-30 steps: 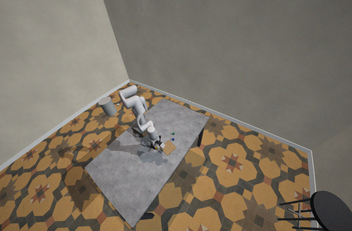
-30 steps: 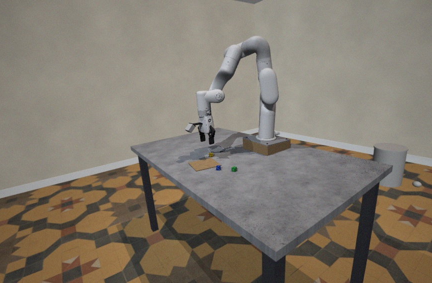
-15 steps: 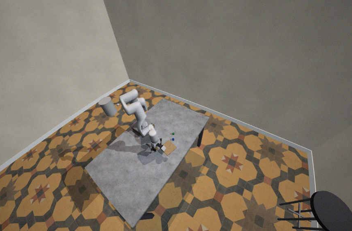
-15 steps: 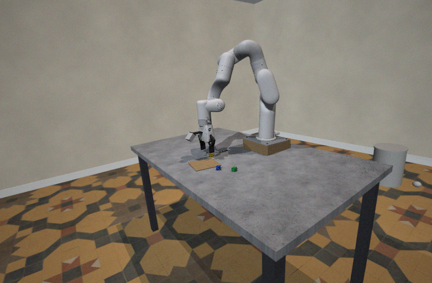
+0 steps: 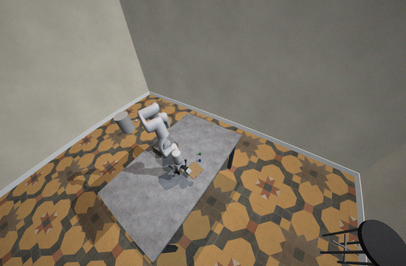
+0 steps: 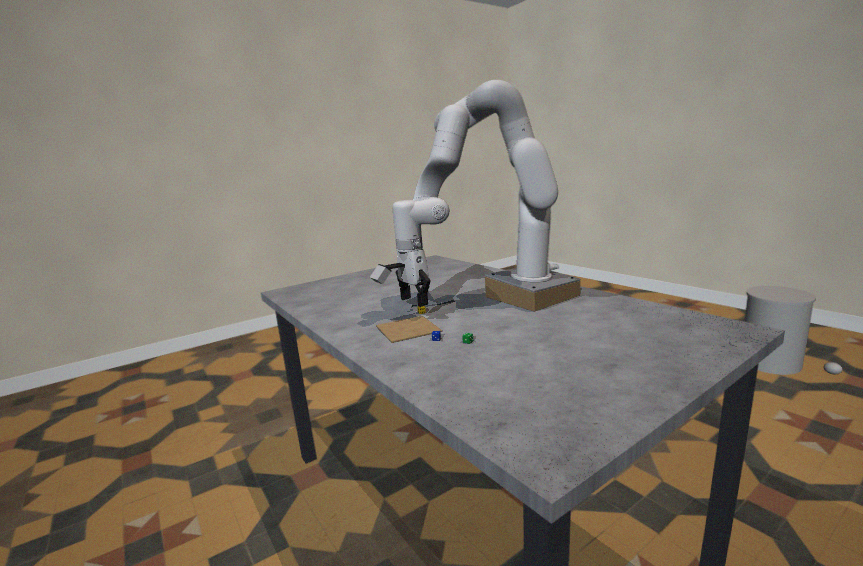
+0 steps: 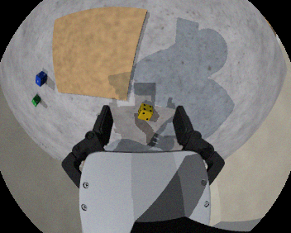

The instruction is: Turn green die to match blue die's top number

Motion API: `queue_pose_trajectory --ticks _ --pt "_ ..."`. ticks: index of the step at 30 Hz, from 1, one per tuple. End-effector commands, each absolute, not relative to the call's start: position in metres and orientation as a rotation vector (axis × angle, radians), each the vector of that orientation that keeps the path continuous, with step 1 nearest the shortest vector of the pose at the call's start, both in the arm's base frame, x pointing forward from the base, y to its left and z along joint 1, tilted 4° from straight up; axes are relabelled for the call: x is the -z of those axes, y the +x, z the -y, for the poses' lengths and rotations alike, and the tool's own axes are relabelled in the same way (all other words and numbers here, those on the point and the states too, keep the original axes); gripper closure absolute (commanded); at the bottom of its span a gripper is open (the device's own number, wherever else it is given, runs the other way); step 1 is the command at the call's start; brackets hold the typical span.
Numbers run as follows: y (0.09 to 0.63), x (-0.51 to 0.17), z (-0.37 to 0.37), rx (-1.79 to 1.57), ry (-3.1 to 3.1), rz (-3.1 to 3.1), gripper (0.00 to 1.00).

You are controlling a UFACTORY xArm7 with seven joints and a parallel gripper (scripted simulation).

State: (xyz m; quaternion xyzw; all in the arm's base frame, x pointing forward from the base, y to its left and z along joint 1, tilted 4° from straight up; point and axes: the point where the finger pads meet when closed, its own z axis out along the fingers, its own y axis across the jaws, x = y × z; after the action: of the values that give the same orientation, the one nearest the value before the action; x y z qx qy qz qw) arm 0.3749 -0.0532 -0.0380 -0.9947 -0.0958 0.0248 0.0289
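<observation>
The green die (image 6: 468, 338) lies on the bare table beside the blue die (image 6: 436, 336), both off the tan mat (image 6: 407, 328). In the wrist view the green die (image 7: 36, 100) and the blue die (image 7: 41, 77) sit left of the mat (image 7: 97, 52). My gripper (image 7: 143, 113) is open and low over the table, with a yellow die (image 7: 145, 111) lying between its fingertips, near the mat's corner. The gripper (image 6: 413, 295) stands just above the yellow die (image 6: 421, 309). In the top view the green die (image 5: 199, 153) and blue die (image 5: 199, 160) are tiny.
The arm's wooden base (image 6: 532, 290) stands on the table behind the dice. A grey cylinder (image 6: 778, 329) and a small white ball (image 6: 832, 367) are on the floor at right. A black stool (image 5: 382, 246) stands far from the table.
</observation>
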Motion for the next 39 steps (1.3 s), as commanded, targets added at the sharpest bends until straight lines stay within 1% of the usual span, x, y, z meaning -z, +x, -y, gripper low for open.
queue_pose_trajectory --ticks 1,24,32,39 --pt "0.376 0.037 0.054 -0.071 -3.07 0.296 0.0" --pt "0.377 0.037 0.05 -0.071 -3.07 0.296 0.0" --pt "0.382 0.036 0.029 -0.071 -3.07 0.296 0.0" --pt "0.393 0.034 -0.018 -0.071 -3.07 0.296 0.0"
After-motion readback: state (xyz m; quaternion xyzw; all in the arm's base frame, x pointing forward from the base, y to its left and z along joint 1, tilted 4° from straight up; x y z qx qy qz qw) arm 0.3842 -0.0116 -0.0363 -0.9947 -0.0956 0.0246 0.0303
